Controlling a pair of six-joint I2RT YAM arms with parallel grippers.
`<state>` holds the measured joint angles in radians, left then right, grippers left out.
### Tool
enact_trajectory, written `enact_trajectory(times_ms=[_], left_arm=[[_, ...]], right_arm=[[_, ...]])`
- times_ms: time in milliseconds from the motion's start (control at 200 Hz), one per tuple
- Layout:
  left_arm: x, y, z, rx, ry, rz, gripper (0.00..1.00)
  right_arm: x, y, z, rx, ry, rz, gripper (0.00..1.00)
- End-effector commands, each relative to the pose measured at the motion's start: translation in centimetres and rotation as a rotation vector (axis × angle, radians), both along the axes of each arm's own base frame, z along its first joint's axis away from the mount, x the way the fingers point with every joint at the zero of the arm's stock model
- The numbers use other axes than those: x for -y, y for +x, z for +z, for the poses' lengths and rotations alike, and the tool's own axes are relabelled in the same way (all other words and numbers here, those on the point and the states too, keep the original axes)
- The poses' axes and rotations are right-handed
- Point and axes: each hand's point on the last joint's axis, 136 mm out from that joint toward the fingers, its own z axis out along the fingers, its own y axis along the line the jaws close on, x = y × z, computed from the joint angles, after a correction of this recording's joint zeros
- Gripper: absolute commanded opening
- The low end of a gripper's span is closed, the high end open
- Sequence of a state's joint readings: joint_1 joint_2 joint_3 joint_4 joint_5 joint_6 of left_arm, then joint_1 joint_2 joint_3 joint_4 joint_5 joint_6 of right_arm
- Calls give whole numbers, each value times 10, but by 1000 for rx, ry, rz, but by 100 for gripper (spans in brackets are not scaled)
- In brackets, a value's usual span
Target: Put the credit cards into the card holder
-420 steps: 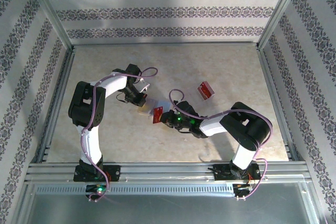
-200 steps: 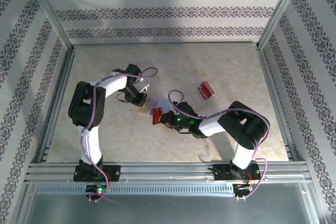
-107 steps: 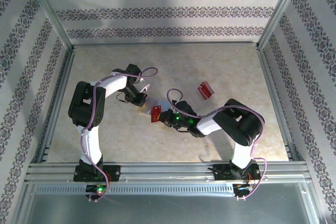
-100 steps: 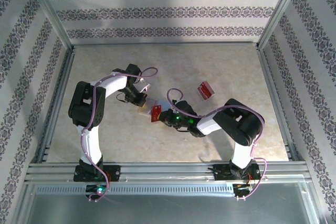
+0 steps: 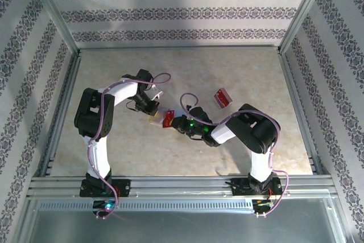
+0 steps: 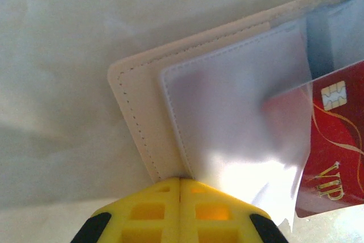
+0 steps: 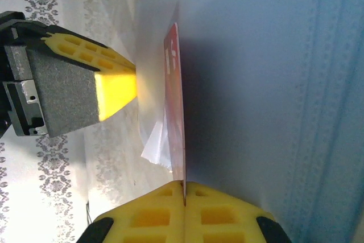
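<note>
Centrally on the bench (image 5: 170, 66), a card (image 6: 335, 152) is pinched edge-on in the closed right tool (image 7: 185, 185), its far end slid under the clear sleeve (image 6: 227, 112) of the holder (image 6: 136, 118). The holder's near edge is clamped by the left tool (image 6: 180, 183). Both arms are bent inward, wrists low. A second card (image 5: 223, 98) is seen well apart, to the right.

Red, tan, yellow
The credit card (image 6: 335, 157) is red with gold lettering; the card holder (image 6: 139, 112) pale tan — my pads (image 6: 148, 211) yellow.
</note>
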<state>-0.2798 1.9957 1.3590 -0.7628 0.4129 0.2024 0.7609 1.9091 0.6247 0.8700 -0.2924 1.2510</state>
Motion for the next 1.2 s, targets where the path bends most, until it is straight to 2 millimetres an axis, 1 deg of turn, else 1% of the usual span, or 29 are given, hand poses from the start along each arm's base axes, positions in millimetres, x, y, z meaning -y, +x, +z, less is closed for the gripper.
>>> enact_trajectory(times_ms=[0, 95, 145, 290, 410, 555, 714, 789, 869, 994, 1024, 1089, 1144, 1194], left_arm=[[-3, -7, -9, -50, 9, 9, 0], [-4, -7, -10, -51, 15, 7, 0], [-4, -7, -10, -56, 13, 11, 0], [-2, -8, -11, -55, 7, 10, 0], [-2, -8, -10, -61, 4, 16, 0], [-3, -8, -11, -53, 6, 13, 0], [-3, -8, -11, -53, 9, 13, 0], [-3, -7, -11, -51, 12, 11, 0], [-5, -7, -9, -52, 19, 12, 0], [-5, -7, -10, -47, 16, 11, 0], [-5, -7, -10, -45, 21, 8, 2], [-7, -4, -7, -40, 34, 7, 3], [-7, -2, -3, -34, 40, 6, 4], [-8, 1, 1, -23, 44, 7, 5]], right_arm=[[7, 13, -10, 1, -16, -63, 0], [10, 14, -15, -14, -3, -103, 0], [11, 15, -14, -10, 9, -126, 0], [5, 15, -16, -13, 12, -136, 0], [6, 15, -19, -18, 25, -174, 0], [1, 13, -23, -31, 32, -168, 0], [-3, 11, -22, -27, 40, -173, 0], [-2, 10, -24, -34, 39, -181, 0], [0, 11, -23, -29, 47, -202, 0], [-6, 8, -24, -29, 32, -184, 0], [-7, 7, -24, -35, 33, -180, 0], [-5, 6, -25, -43, 33, -189, 5], [-2, 5, -21, -39, 29, -189, 9], [-1, 3, -20, -35, 6, -179, 12]])
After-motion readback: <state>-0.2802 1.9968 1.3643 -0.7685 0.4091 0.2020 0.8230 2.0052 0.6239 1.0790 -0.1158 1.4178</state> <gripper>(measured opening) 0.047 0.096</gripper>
